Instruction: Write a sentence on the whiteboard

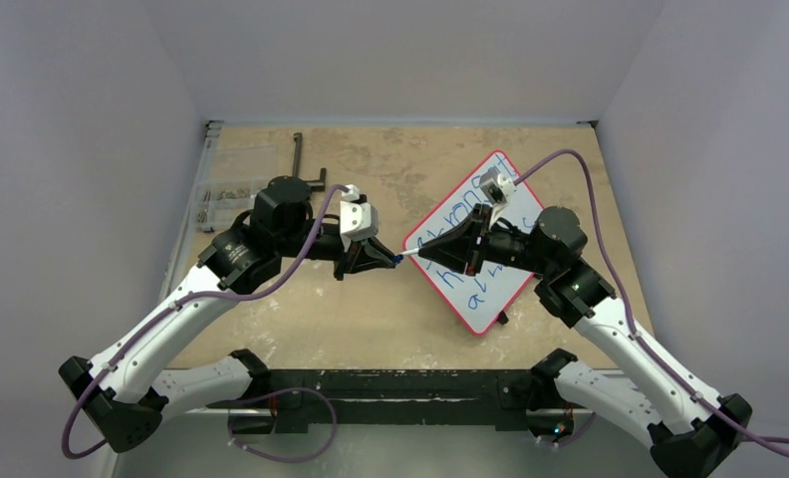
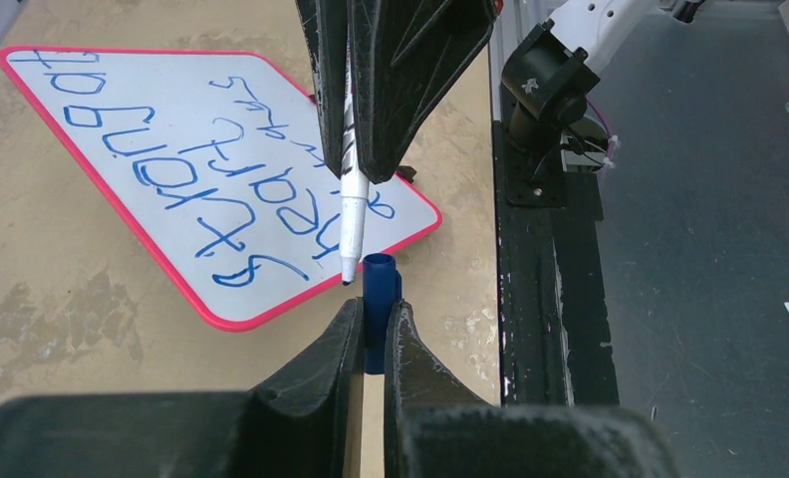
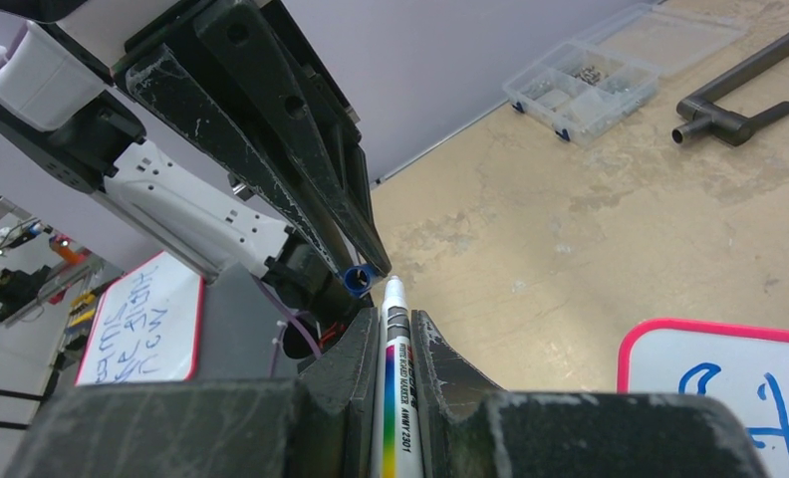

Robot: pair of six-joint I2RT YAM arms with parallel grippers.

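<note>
So the whiteboard (image 1: 470, 299) lies flat on the table's (image 1: 371, 319) right half, at about 3 o'clock from both sets of fingertips in the overhead view. The left gripper (image 1: 391, 259) is clear of the board, pinched tight on a blue cap (image 2: 381, 289) that pokes out past its tips. The right gripper (image 1: 417, 250) hangs over the board's left corner, clamped on a white marker (image 2: 350, 214). The marker's nib is off the board, just beside the cap's mouth and not inside it. The marker's long axis runs 3 to 9 o'clock with the nib at 9, and the cap's open end faces it at 3. The board is turned like a diamond, with its long edges running roughly 7:30 to 1:30. The sentence (image 2: 221, 169), in blue, slants the same way. I can read "strong at" and "heart", but the arm hides some of it from above. For containers, a clear compartment box (image 1: 221, 204) sits at the table's left edge, at 10 o'clock from the left gripper, with small metal bits inside. I can't tell what they are. A black L-shaped tool (image 1: 304, 164) lies near it at 2 o'clock.
</note>
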